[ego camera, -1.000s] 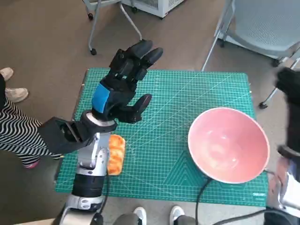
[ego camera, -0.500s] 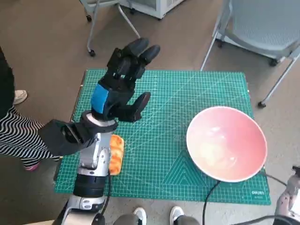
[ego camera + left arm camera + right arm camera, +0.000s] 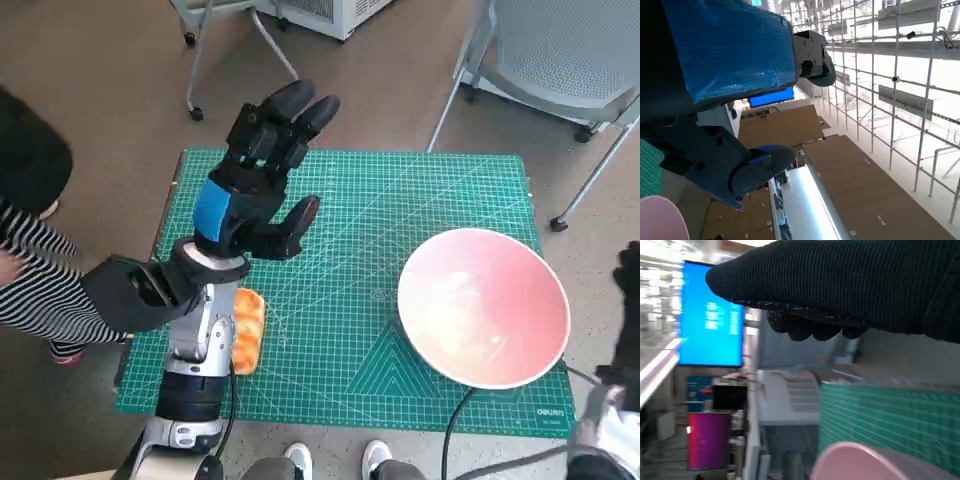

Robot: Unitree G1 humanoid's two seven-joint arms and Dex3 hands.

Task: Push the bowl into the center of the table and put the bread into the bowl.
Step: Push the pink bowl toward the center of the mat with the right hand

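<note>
Green worktop (image 3: 400,190) carries the pink bowl (image 3: 484,306) off-centre, just beside the right hand (image 3: 629,300), whose grasp I cannot tell. Bread (image 3: 247,329) lies far across from the bowl, under the raised, released left hand (image 3: 255,185).

Open mat mid-desk, blocked at both sides

Bare green cutting mat (image 3: 370,250) lies between the raised left hand (image 3: 255,185) and the wide pink bowl (image 3: 484,305); the orange bread loaf (image 3: 246,329) seems tucked against the pale left forearm (image 3: 195,370).

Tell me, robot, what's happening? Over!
Left hand open, raised over the mat. Right hand beside the bowl, grip unclear. Bowl at table's right side, empty. Bread by left forearm, untouched. Nothing between them.
</note>
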